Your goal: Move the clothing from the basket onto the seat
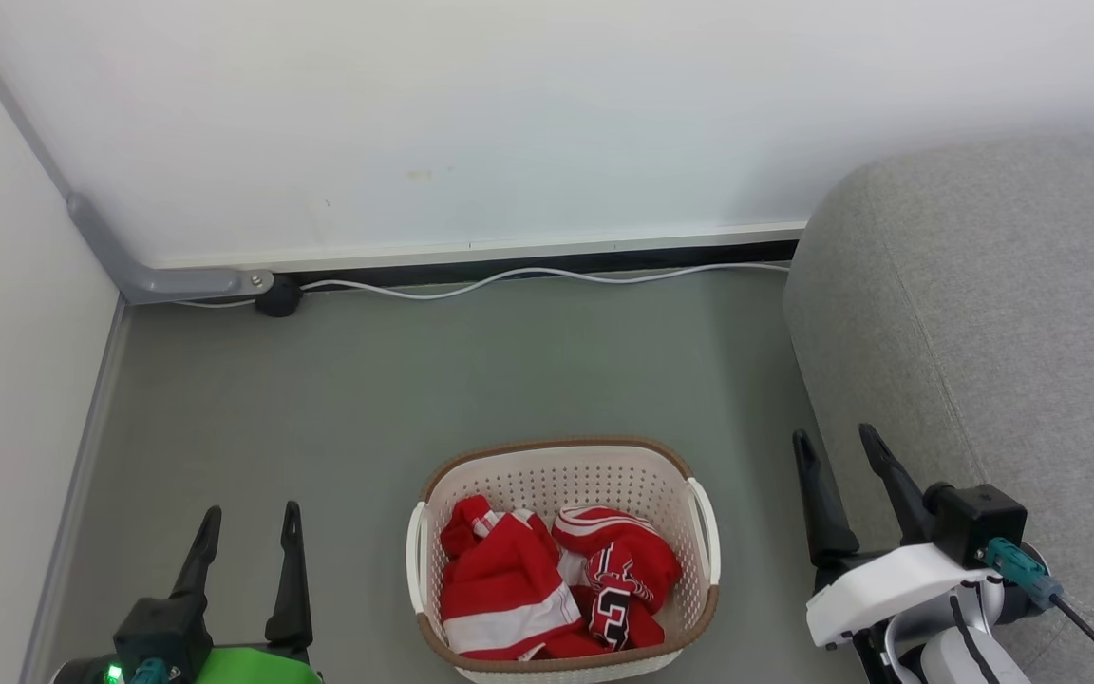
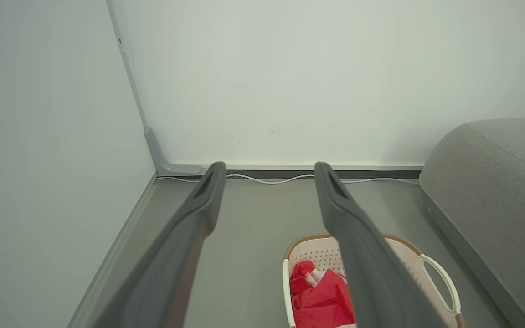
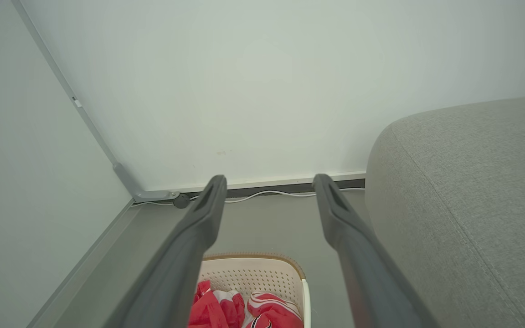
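The cream perforated basket [image 1: 566,480] with a brown rim stands on the grey floor, low in the head view. Red clothing [image 1: 547,584] lies crumpled inside it, one piece with a broad white stripe, one with black-and-white lettering. The grey fabric seat [image 1: 993,313] rises to the right of the basket. My left gripper [image 1: 250,522] hangs open to the basket's left, nothing between its fingers. My right gripper [image 1: 837,446] stands open between the basket and the seat's edge. The wrist views show the basket [image 2: 435,273] [image 3: 262,269], the clothing [image 2: 321,300] [image 3: 244,312] and the seat [image 2: 495,168] [image 3: 472,196].
White walls meet in a corner at the far left, with a grey conduit [image 1: 153,275] bending along the floor. A white cable [image 1: 528,275] and a dark plug [image 1: 278,296] lie along the baseboard. Open grey floor [image 1: 338,408] spreads behind and left of the basket.
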Available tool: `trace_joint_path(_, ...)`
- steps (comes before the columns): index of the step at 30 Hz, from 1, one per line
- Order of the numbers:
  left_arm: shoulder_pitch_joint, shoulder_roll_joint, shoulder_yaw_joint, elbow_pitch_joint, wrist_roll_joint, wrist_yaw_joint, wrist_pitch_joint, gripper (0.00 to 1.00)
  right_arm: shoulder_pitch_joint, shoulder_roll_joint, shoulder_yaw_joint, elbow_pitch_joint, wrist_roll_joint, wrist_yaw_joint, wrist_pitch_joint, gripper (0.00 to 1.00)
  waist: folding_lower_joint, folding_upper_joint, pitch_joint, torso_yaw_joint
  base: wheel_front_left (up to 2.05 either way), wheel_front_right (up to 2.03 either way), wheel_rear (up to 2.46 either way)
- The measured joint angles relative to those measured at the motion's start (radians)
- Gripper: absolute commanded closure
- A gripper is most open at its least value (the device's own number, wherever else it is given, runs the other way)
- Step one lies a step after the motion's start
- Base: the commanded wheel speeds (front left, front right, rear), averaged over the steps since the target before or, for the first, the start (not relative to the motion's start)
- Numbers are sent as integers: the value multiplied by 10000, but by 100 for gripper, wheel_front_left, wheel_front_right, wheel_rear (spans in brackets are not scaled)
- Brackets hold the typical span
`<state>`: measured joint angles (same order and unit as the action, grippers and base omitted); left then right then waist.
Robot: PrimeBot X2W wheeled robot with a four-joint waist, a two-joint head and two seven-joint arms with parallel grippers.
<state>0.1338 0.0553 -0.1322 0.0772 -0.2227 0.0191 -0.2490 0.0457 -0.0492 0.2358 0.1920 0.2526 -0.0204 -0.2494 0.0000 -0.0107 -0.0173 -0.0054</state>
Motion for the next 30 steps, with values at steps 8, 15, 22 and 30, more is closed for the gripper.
trace_joint_path(8, 2, -4, 23, 167, -48, -12, 0, 0, 15, 2, -13, 12, 0, 2, -10, 0, 0, 0, 11, -7, 0, 0, 0)
trace_joint_path(15, 2, -8, 44, 238, -75, -27, 0, 0, 21, 2, -31, 40, 0, 10, -10, 0, 0, 0, 20, -3, 0, 0, 0)
trace_joint_path(22, 1, -10, 67, 280, -75, -56, 0, 0, 21, 4, -52, 77, 0, 12, -10, 0, 0, 0, 33, -4, 0, 0, 0)
trace_joint_path(30, 1, -12, 82, 284, -73, -58, 0, 0, 21, 4, -86, 82, 0, 13, -10, 0, 0, 0, 63, -9, 0, 0, 0)
